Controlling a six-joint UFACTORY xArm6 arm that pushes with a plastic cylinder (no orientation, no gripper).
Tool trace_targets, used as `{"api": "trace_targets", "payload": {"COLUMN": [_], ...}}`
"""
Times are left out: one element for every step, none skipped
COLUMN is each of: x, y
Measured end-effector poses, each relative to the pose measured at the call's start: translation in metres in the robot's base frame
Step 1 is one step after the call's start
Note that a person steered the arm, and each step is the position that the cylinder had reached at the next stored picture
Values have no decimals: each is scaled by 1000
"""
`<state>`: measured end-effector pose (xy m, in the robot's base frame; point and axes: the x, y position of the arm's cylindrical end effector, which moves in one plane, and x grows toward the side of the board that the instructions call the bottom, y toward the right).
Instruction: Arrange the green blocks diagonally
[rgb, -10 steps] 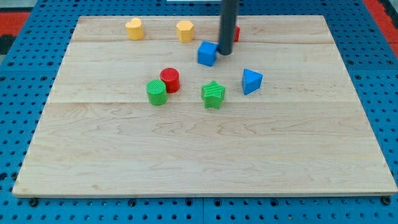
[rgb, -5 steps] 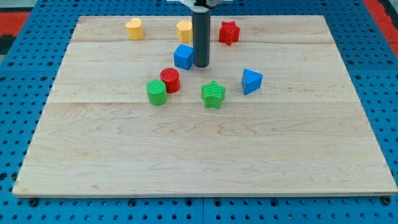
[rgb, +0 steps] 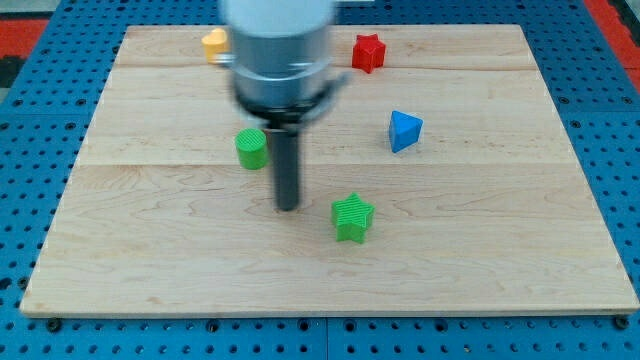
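A green star block (rgb: 352, 217) lies on the wooden board (rgb: 480, 250) below the middle. A green cylinder block (rgb: 251, 148) stands up and to its left. My tip (rgb: 288, 206) rests on the board between them, left of the star and down-right of the cylinder, touching neither. The arm's body hides the board area above the tip, so the blue cube, red cylinder and one yellow block do not show.
A blue triangular block (rgb: 404, 130) sits at the right of the middle. A red star block (rgb: 368, 52) lies near the view's top. A yellow block (rgb: 213, 41) peeks out at the top left beside the arm.
The green star has moved down the board, from beside the red cylinder to below the middle. My tip swept from the top middle down and left, and the arm now covers the blue cube and red cylinder.
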<state>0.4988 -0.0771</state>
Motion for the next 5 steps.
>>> {"api": "trace_targets", "payload": {"x": [-6, -25, -25, -25, -29], "y": [-91, -94, -94, -92, -81]}}
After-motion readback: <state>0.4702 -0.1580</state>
